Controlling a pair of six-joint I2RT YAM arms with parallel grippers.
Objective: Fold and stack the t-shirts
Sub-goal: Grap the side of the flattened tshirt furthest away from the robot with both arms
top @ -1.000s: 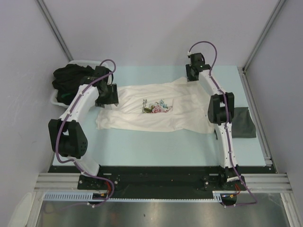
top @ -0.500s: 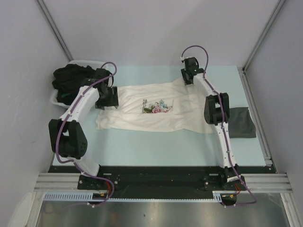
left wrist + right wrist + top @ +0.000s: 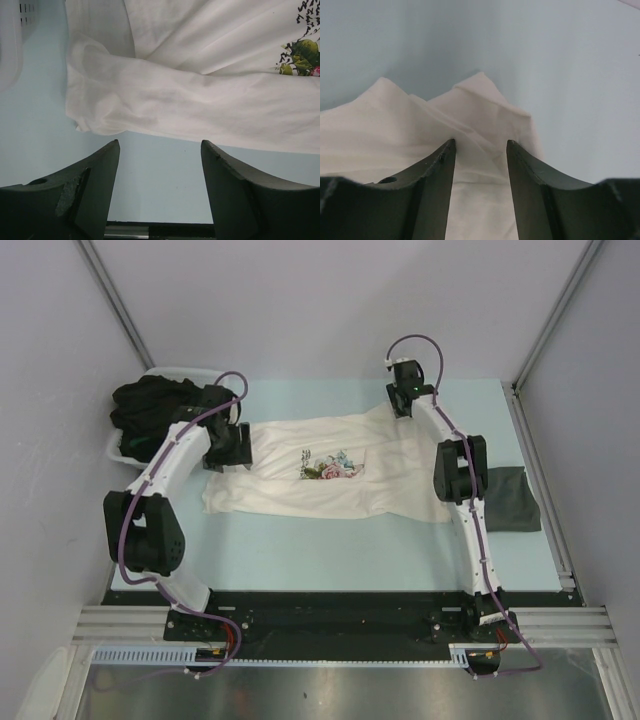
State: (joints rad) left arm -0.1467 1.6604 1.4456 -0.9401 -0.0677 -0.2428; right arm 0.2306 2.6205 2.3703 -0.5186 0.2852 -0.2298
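Observation:
A cream-white t-shirt [image 3: 330,475] with a rose print [image 3: 335,468] lies spread across the light blue table. My left gripper [image 3: 228,445] is at its left end. In the left wrist view it [image 3: 160,142] stands open over bare table, just short of the bunched sleeve [image 3: 105,95]. My right gripper [image 3: 400,405] is at the shirt's far right corner. It [image 3: 481,141] stands open low over that cloth corner [image 3: 475,100], with rumpled cloth showing between the fingers. A dark grey t-shirt [image 3: 510,498] lies folded at the right. Black t-shirts [image 3: 150,405] are heaped at the far left.
A white tub [image 3: 118,445] at the far left holds the black heap, close to my left arm. Grey walls close in the table at the back and both sides. A metal rail [image 3: 545,490] runs along the table's right edge.
My right gripper has shifted slightly left at the shirt's far corner and its jaws have spread a little. The left arm has barely moved.

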